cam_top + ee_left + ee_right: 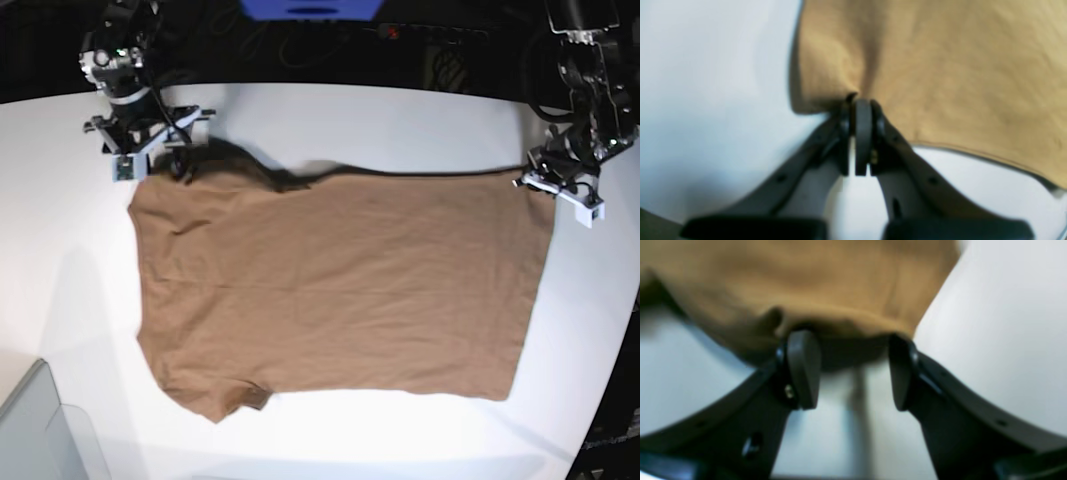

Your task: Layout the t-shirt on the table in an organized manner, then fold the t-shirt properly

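On the white bench [330, 115] the brown t-shirt [340, 290] lies spread nearly flat, long axis running across the base view. Bench surface shows on every side of it. One short sleeve [225, 395] sticks out at the near corner on that view's left. Light creases run across the body; a dark shadow sits under the far edge toward the left of that view.

Left tool [862, 100]: my jaws are pressed together, pinching a small fold of the t-shirt at its edge. In the left wrist view the cloth puckers into a crease that rises straight from the pinch point. Cloth to the right of the pinch lies smooth, its hem running diagonally over the bench. In the base view this tool sits at the far corner of the t-shirt on that view's right, at the cloth's edge.

Right tool [853, 370]: my jaws stand wide apart, with bare bench visible between the two pads [803, 366]. The t-shirt's edge is bunched just beyond the tips, rumpled and casting a shadow. The view is blurred, so I cannot tell whether the pads touch the cloth. Nothing is gripped. In the base view this tool sits at the far corner on that view's left, by the shadowed bulge.
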You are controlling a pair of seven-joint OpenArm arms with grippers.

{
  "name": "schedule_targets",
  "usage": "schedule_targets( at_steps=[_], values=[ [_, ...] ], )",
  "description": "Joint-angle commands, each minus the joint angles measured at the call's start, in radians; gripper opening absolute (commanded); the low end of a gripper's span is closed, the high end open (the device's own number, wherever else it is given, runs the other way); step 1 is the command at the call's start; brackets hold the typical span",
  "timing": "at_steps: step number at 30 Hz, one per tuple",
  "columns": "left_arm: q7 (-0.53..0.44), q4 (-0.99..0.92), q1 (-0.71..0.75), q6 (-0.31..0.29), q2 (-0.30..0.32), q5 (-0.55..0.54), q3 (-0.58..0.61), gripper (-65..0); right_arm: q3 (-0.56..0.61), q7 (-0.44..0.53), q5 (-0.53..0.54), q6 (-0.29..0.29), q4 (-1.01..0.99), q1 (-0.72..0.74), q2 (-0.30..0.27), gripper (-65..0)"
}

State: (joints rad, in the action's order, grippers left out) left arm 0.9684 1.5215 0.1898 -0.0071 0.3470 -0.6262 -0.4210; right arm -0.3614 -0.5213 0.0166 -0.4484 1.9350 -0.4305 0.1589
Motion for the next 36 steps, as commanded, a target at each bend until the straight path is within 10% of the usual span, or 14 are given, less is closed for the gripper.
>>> schedule_targets(
  at_steps=[1,6,20,29,36],
  values=[
    [-0.010,0.026,-0.011,0.000,0.017,-0.007,-0.005,-64.7,-0.003,0.025,0.056,-0.020,0.059,-0.003,-0.002,-31.7],
    [0.010,0.044,-0.011,0.000,0.017,-0.007,-0.005,-64.7,-0.086,0.085,0.193,-0.112,0.094,-0.004,-0.002,-31.7],
    [0.028,0.057,-0.011,0.000,0.024,-0.007,-0.005,-64.3,-0.121,0.099,0.191,-0.117,-0.073,-0.040,-0.002,-31.6],
    [0.025,0.175,0.040,0.000,0.021,0.002,-0.006,-42.4,-0.127,0.106,0.190,-0.117,-0.187,-0.011,-0.002,-31.6],
    [0.021,0.149,0.053,0.002,0.011,0.004,-0.078,-46.1,-0.123,0.108,0.193,-0.117,-0.177,-0.040,-0.002,-31.6]
  ],
)
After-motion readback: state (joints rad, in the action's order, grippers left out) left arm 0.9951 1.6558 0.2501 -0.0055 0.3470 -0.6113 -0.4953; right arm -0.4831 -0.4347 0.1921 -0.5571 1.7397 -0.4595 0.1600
